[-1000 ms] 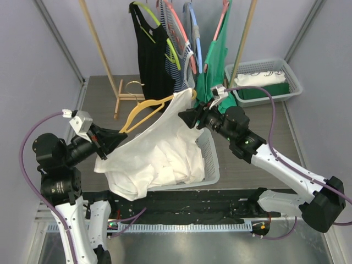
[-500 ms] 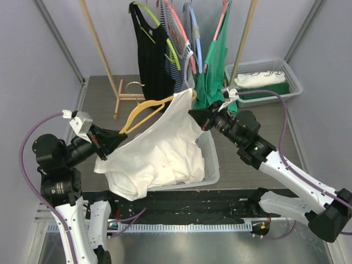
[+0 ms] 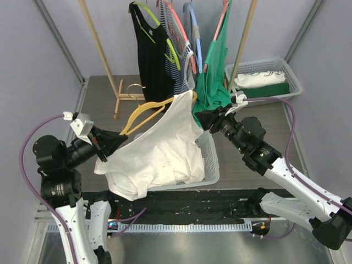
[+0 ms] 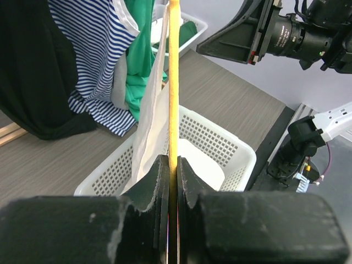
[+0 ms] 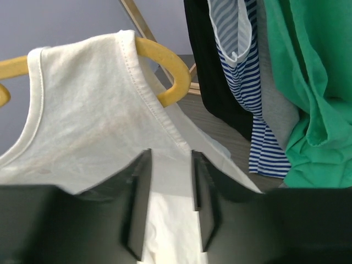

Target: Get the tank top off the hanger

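Observation:
A white tank top (image 3: 159, 148) hangs by one strap from the right end of a yellow hanger (image 3: 144, 110); its body droops into a white mesh basket (image 3: 212, 159). My left gripper (image 3: 122, 138) is shut on the hanger's left arm, and the left wrist view shows the yellow hanger (image 4: 174, 82) pinched edge-on in that gripper (image 4: 172, 165). My right gripper (image 3: 197, 117) sits just right of the strapped end. In the right wrist view the right gripper (image 5: 169, 159) is open, with the tank top (image 5: 88, 121) and hanger tip (image 5: 165, 66) just beyond it.
Behind hang a black top (image 3: 148, 49), a blue striped top (image 3: 179, 60) and a green top (image 3: 212, 77) on a wooden rack (image 3: 102, 44). A second white basket (image 3: 291, 82) with folded clothes stands at the back right. Grey walls close in both sides.
My right arm has drawn back to the right, away from the tank top's strap; its jaws stand narrower than a second ago. The left gripper and hanger have stayed put.

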Available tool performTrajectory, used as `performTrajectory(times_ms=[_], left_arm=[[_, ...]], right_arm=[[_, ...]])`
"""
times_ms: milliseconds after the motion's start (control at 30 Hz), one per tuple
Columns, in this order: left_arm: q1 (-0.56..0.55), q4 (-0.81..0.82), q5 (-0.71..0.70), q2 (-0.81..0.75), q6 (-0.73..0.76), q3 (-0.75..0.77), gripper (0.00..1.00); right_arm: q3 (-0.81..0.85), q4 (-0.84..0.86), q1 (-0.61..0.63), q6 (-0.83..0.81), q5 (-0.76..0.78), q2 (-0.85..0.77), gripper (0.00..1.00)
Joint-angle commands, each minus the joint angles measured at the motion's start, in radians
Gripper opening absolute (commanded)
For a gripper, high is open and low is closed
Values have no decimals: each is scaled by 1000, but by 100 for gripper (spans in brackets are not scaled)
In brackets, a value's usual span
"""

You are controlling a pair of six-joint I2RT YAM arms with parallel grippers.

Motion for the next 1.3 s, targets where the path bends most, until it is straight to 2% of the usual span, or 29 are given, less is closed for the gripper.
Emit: performTrajectory(times_ms=[0, 167, 333, 500, 633, 700, 800, 933, 1067, 1267], left_arm=[[5, 19, 28, -8, 4, 17, 0], [5, 19, 36, -13, 4, 11, 0], [5, 14, 48, -13, -5, 18, 0], [5, 14, 47, -7, -7, 20, 0], [5, 15, 47, -5, -8, 20, 0], [5, 15, 43, -2, -8, 20, 0], [5, 14, 42, 1, -6, 26, 0], [5, 14, 43, 6, -6, 34, 0], [5, 14, 47, 10, -6, 37, 0], [4, 12, 48, 9, -10, 43, 0]], right_arm=[[5, 78, 1, -18, -75, 18, 48], [-2, 188, 1, -26, -198, 81, 55], [27, 210, 2, -26, -226, 122, 55], [34, 218, 2, -18, -238, 145, 49], [30, 230, 1, -7, -264, 144, 39], [37, 216, 2, -13, -269, 144, 38], [39, 136, 2, -59, -234, 118, 49], [-16, 110, 2, -98, -52, 46, 64], [-68, 141, 2, -116, 33, 12, 68], [-65, 225, 2, -98, -13, 70, 68]])
